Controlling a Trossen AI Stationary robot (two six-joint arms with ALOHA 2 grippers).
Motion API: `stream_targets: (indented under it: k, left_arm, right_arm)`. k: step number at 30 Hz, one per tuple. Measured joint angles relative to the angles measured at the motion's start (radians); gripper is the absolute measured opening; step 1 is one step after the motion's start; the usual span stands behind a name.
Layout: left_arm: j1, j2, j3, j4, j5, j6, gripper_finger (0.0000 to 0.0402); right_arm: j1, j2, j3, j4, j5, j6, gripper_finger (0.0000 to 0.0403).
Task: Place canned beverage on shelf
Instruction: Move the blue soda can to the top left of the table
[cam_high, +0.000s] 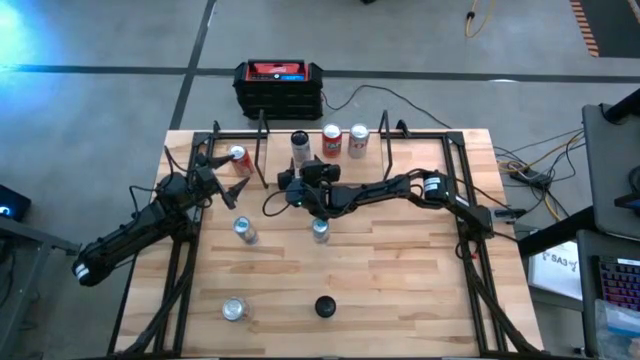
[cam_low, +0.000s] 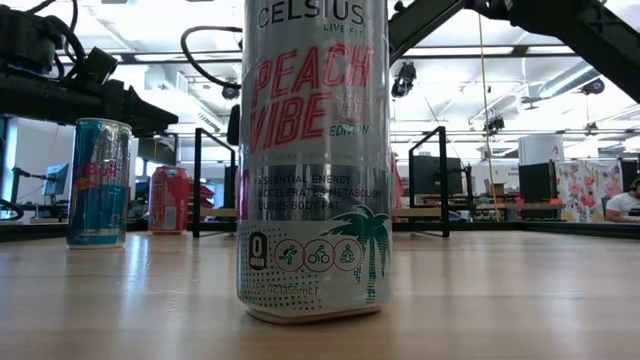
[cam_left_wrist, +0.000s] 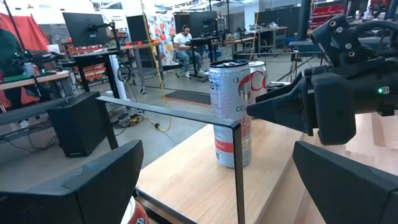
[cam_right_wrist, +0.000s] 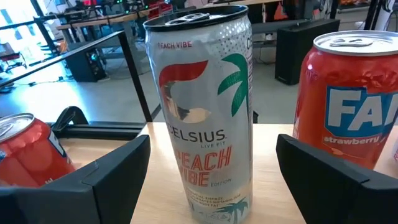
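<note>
- Slatted wood of the bench is carrying several cans, with an open workshop of desks and monitors being seen beyond it.
- A tall Celsius can is standing upright on the shelf, at its left part, with a red Fanta can just beside it on the plank.
- The right pincer is being held level at the shelf's front edge, fingers spread wide to either side of the Celsius can; no contact is being shown, so the can is judged not held.
- The can is being judged light if empty, thin-walled and easily dented, smooth and slippery, tall and prone to tipping; a hold at mid-body, on opposite sides, is being favoured.
- The left pincer is waiting wide open by the shelf's left end, near a red can on the bench.
</note>
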Motion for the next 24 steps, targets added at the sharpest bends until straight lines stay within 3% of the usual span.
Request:
stream_targets:
  k: [24]
  left_arm:
    - [0.0, 0.0, 0.0, 0.0, 0.0, 0.0, 0.0398]
  right_arm:
    - [0.066, -0.075, -0.003, 0.03, 0.033, -0.131, 0.0334]
